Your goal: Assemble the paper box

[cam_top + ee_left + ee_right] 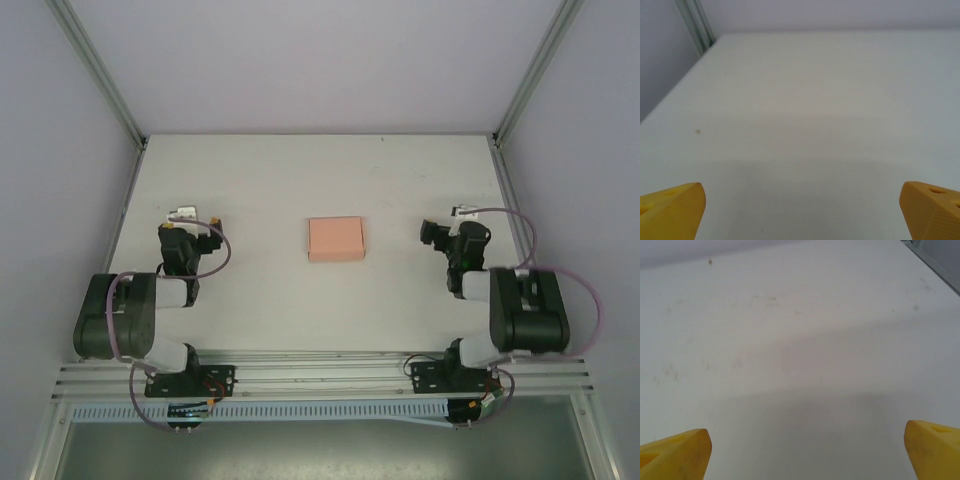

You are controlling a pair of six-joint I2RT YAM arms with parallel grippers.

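A salmon-pink paper box (336, 239) lies as a small closed rectangle in the middle of the white table (320, 180). My left gripper (190, 220) rests well to its left, folded back near its base. My right gripper (448, 228) sits about as far off to the box's right. In the left wrist view the yellow fingertips (670, 212) stand wide apart at the frame's bottom corners, with bare table between them. The right wrist view is alike: yellow fingertips (675, 455) far apart over bare table. Both grippers are open and hold nothing.
Pale walls and metal corner posts (100, 75) enclose the table on three sides. An aluminium rail (320, 375) runs along the near edge and carries both arm bases. Faint scuff marks (765, 300) dot the tabletop on the right side.
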